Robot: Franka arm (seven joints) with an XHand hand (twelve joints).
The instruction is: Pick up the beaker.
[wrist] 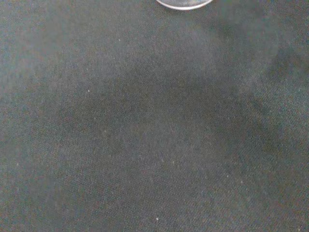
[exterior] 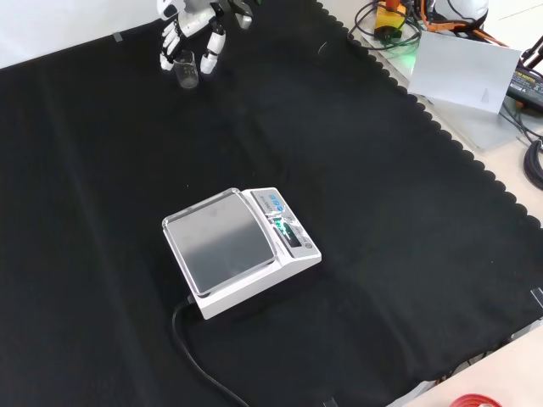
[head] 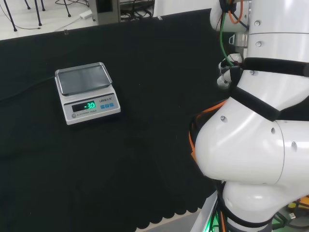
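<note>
In the front view the hand (exterior: 193, 32) comes in at the top left of the cloth (exterior: 356, 153), its fingers (exterior: 212, 49) pointing down on either side of a small clear beaker (exterior: 187, 71) that stands upright there; whether they touch or grip the glass cannot be told. The wrist view shows a curved glass edge (wrist: 184, 4) resting on the cloth. A scale (exterior: 240, 248) with a bare steel pan sits near the middle of the cloth, well apart from the beaker, its cable (exterior: 197, 365) trailing toward the front edge.
</note>
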